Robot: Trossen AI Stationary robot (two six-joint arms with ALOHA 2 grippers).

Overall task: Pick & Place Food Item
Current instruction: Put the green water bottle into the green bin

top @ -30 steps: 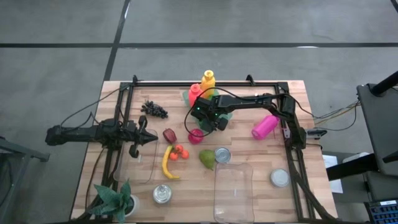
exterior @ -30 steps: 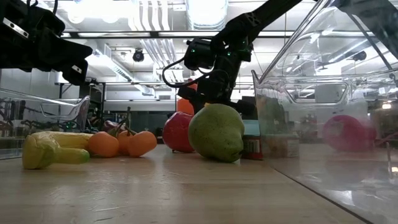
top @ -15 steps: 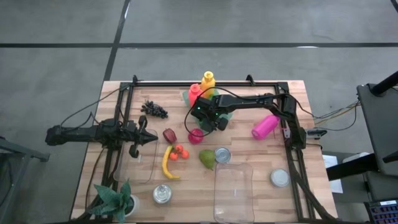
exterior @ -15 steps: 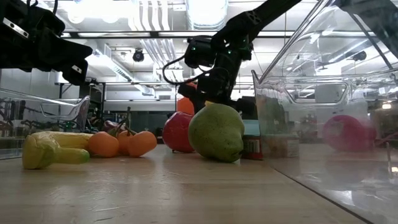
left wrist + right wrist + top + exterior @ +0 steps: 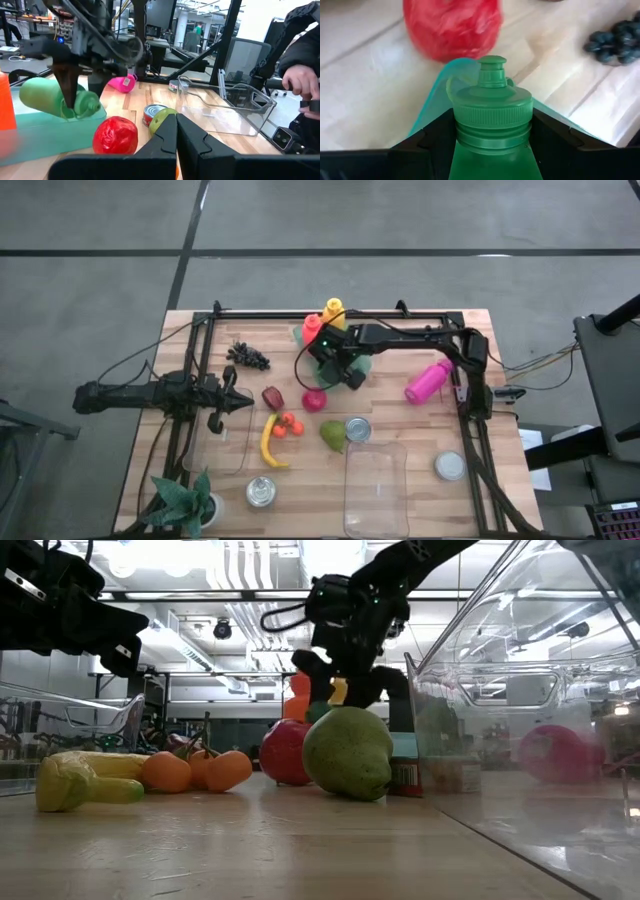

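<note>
Clamping my right gripper (image 5: 492,142) on the neck of a green squeeze bottle (image 5: 491,125), I judge the pick done and the carry next, toward a clear container (image 5: 375,490), probably. My left gripper (image 5: 240,403) waits with fingers together. Which bin is meant, I cannot tell; the bottle's body is in plain view.

Crowded at table centre: red apple (image 5: 314,400), tin can (image 5: 357,429), pear (image 5: 332,436), tomatoes (image 5: 287,425) and banana (image 5: 268,442) close together, narrow gaps only. Open wood between pink bottle (image 5: 428,381) and clear container (image 5: 375,488). Grapes (image 5: 248,357) alone, with free room around.
</note>
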